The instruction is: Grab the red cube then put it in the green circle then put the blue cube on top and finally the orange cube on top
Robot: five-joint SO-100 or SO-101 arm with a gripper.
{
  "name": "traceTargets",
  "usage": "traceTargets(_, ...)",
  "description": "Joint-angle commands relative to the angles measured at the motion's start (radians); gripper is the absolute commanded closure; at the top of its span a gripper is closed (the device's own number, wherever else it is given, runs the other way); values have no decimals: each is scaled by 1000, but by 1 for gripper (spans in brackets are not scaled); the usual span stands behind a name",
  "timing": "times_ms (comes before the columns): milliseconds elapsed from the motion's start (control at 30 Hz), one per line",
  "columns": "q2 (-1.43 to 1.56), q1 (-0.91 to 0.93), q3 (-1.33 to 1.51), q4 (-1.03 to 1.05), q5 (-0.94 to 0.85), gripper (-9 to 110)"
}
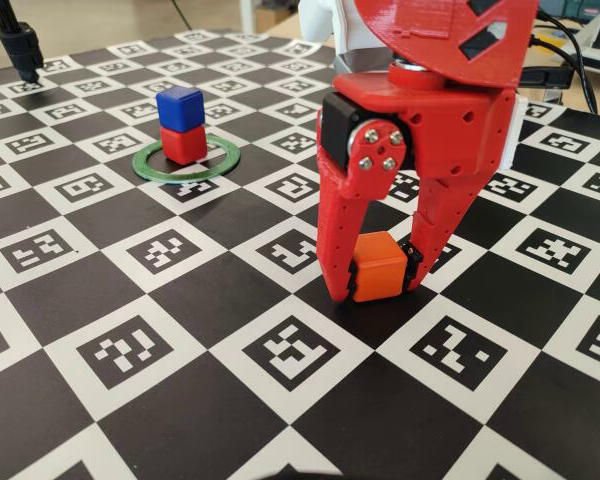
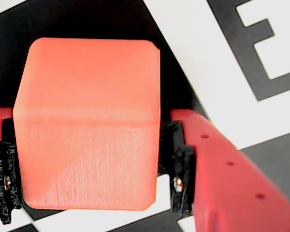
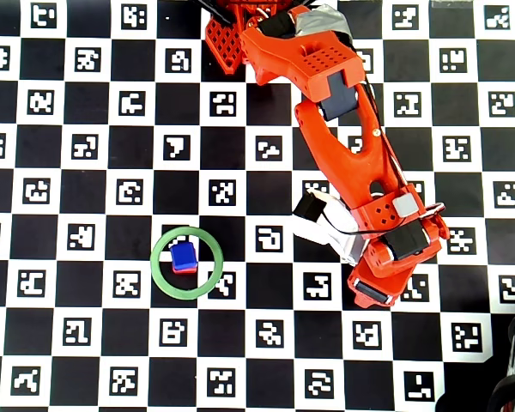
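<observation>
Your tool [image 1: 380,285] clamps the orange cube [image 1: 378,266] low on the table [image 1: 180,290], ready to crown the blue cube [image 1: 179,105] stacked on the red cube [image 1: 185,144] inside the green circle [image 1: 150,165].

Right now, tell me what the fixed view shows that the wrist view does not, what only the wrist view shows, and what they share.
Only the fixed view shows the blue cube stacked on the red cube inside the green ring, and the whole pincer reaching down to the checkered mat.

Only the wrist view shows close up the black pads pressed against the cube's sides.

Both show the orange cube clamped in the pincer, apart from the stack.
</observation>
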Motion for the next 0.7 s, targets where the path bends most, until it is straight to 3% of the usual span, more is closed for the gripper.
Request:
traceTargets(0, 129, -8, 5, 5, -26, 90)
traceTargets(667, 354, 86, 74, 97, -291, 91)
